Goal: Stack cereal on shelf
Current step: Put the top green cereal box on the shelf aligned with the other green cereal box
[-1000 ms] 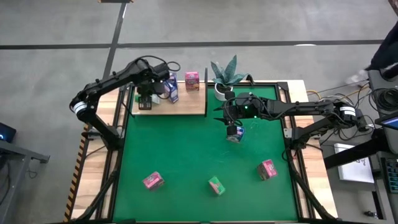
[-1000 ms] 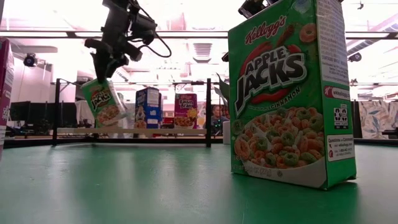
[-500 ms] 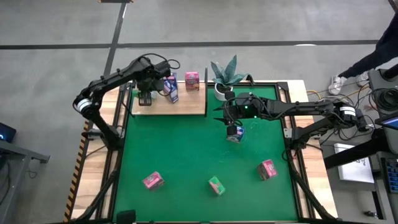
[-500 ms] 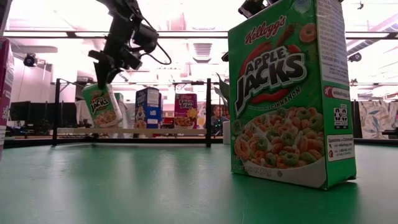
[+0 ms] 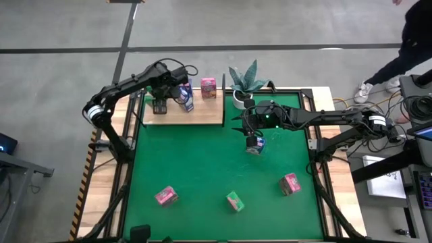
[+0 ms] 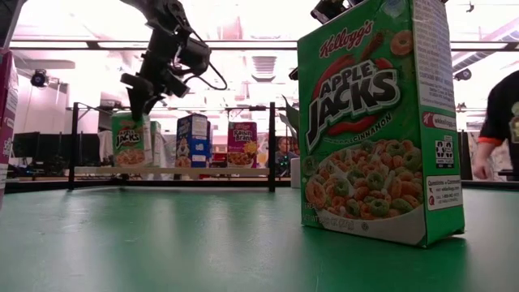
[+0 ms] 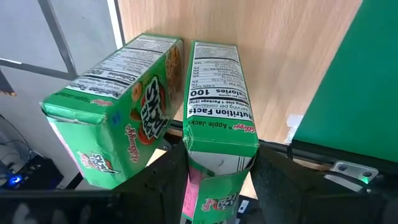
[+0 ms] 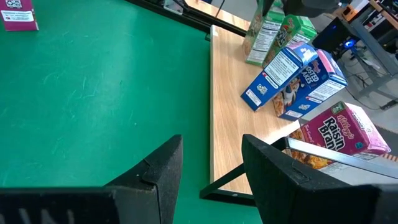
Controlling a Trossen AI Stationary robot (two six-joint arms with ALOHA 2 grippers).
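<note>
The shelf (image 5: 202,115) is a light-wood board at the table's far left. On it stand a green cereal carton (image 7: 124,106), two blue ones (image 8: 292,78) leaning together and a pink one (image 8: 339,130). My left gripper (image 7: 217,180) is over the shelf's left end (image 5: 160,102), shut on a second green carton (image 6: 128,142) right beside the standing green one. My right gripper (image 8: 211,149) hangs open in the air near the table's middle far side (image 5: 241,120), with nothing between its fingers. A bluish carton (image 5: 256,145) shows just beneath that arm. My left gripper pinches the green carton between its two fingers, one on each broad printed face (image 7: 202,199), near its upper end. The fingers slant steeply down from above. The carton hangs upright below them, its lower end (image 7: 214,46) at the shelf board; whether it touches I cannot tell.
Two pink cartons (image 5: 166,196) (image 5: 290,183) and a green one (image 5: 234,200) lie on the green table's near half. A potted plant (image 5: 244,81) stands by the shelf's right end. Black posts (image 6: 271,146) edge the shelf. A person (image 6: 499,122) stands beyond the table's right side.
My left gripper has sunk toward the shelf and tipped steeper. The green carton in it has swung from tilted to upright and come down beside the standing green carton. A person has come into view at the right.
</note>
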